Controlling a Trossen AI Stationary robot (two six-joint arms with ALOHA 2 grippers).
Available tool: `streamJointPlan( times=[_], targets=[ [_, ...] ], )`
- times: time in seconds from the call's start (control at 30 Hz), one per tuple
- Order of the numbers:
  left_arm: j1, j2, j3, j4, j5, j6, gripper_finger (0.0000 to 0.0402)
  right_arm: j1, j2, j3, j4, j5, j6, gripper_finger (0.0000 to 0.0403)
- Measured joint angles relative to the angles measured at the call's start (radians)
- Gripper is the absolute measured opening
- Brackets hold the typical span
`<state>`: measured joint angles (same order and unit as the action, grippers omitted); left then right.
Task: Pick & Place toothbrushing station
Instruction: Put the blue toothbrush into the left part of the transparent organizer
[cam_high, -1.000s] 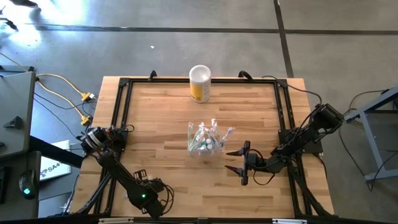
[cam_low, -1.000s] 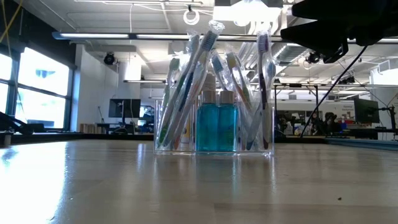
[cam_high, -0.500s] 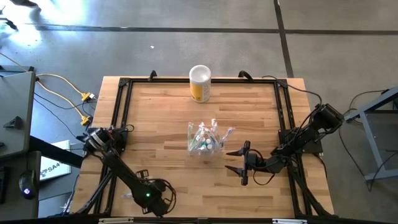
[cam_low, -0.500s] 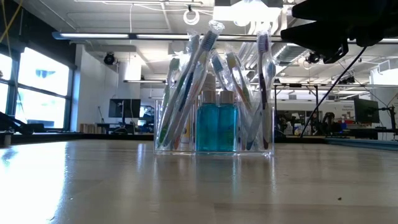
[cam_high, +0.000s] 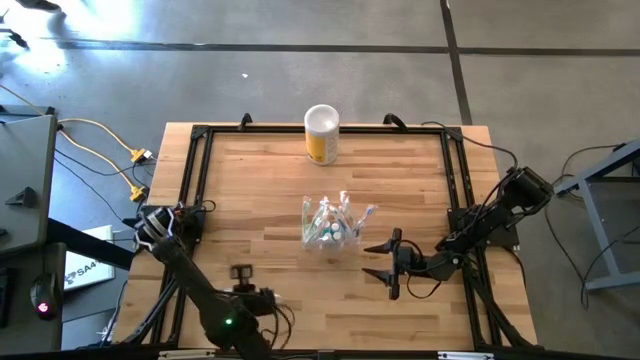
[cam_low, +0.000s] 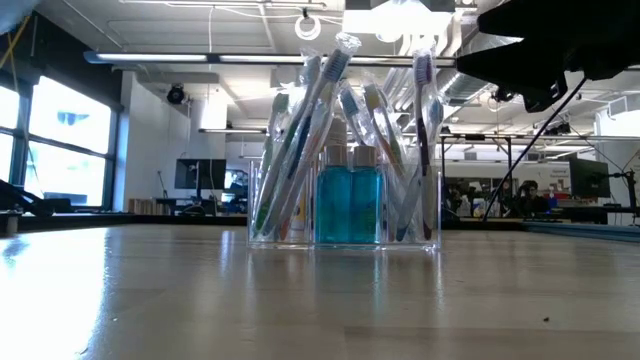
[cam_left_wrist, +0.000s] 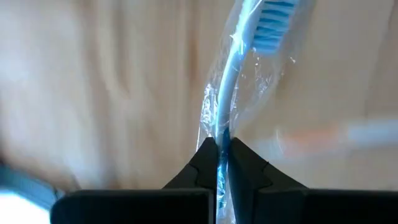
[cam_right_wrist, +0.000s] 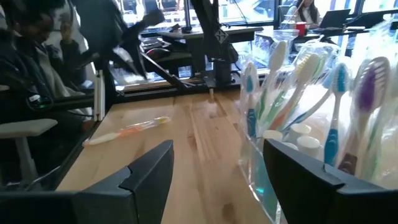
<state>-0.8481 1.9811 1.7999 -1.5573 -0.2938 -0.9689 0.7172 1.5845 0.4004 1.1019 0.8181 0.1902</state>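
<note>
- One table (cam_high: 270, 190) of pale wood.
- Two dark robot arms, each with one hand: the left hand (cam_left_wrist: 219, 163) and the right hand (cam_high: 378, 261).
- One clear holder (cam_low: 345, 195), with about four teal bottles (cam_low: 348, 204) inside.
- Many wrapped toothbrushes (cam_low: 300, 130) stand in it; the exact number cannot be counted.
- One wrapped blue toothbrush (cam_left_wrist: 236, 87) apart from them.
- One more toothbrush (cam_right_wrist: 127, 131) lying on the wood.
- One yellow canister (cam_high: 321, 134).

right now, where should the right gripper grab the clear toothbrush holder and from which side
Take the clear holder low on its flat side walls, coming in level from the side where the right gripper already waits, open. The toothbrushes fan out above the rim, so a top approach would likely hit them.
</note>
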Motion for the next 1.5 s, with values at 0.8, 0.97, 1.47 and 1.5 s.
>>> streamJointPlan(
  times=[0.8,0.97,1.47,1.5],
  targets=[
    [0.211,-0.362,0.003,0.202,-0.581,0.518,0.0008,0.033,0.000,0.000,0.013,0.017,-0.010,0.0240],
    [0.326,-0.456,-0.147,0.515,-0.395,0.780,0.0007,0.028,0.000,0.000,0.015,0.017,-0.011,0.0240],
    [0.450,-0.715,-1.010,1.791,-0.049,1.077,0.0007,0.035,0.000,0.000,0.009,0.013,-0.011,0.0240],
    [0.456,-0.715,-1.042,1.841,-0.039,1.077,0.0007,0.035,0.000,0.000,0.009,0.016,-0.011,0.0240]
  ],
)
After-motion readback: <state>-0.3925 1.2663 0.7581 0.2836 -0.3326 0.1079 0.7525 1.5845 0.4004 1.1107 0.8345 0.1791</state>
